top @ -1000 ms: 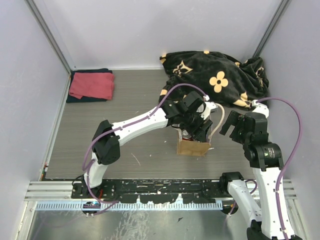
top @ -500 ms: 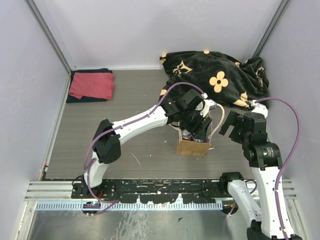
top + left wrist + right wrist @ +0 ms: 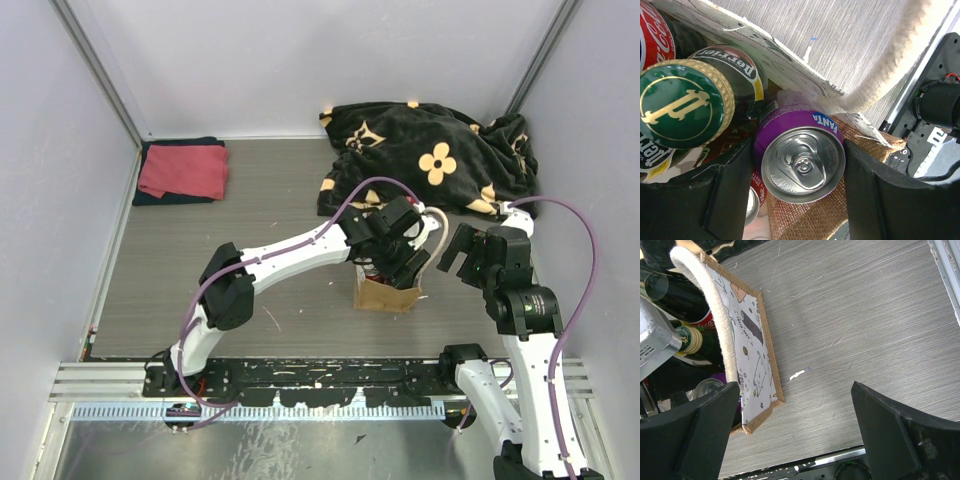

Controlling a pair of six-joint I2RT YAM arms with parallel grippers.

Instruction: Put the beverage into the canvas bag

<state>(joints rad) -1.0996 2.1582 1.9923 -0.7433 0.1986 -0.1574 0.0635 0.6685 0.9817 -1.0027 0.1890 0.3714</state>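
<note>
You have one grey wood-grain table (image 3: 260, 210) with one black flower-patterned blanket (image 3: 430, 155) heaped at its far right corner. One red towel (image 3: 183, 170) lies folded on a dark cloth (image 3: 150, 197) at the far left corner, well apart from the work.

Two arms are in view. The left gripper (image 3: 395, 265) sits directly over the mouth of the canvas bag (image 3: 385, 295). The right gripper (image 3: 795, 385) hangs just beside the bag's right side, jaws spread wide and holding nothing.

There is one canvas bag, upright near the table's middle. One cream rope handle (image 3: 900, 65) loops up from its rim.

The left wrist view shows these inside the bag:
- Two bottles: one Perrier bottle (image 3: 682, 102) with a green cap and, behind it, one Coca-Cola bottle (image 3: 654, 35).
- One purple Fanta can (image 3: 802, 160), upright inside the bag's mouth. The left fingers (image 3: 725, 200) press on both of its sides, so the pincer is gripping the can.
- Part of one further silver can lid (image 3: 753, 202), lower down beside the Fanta can.
</note>
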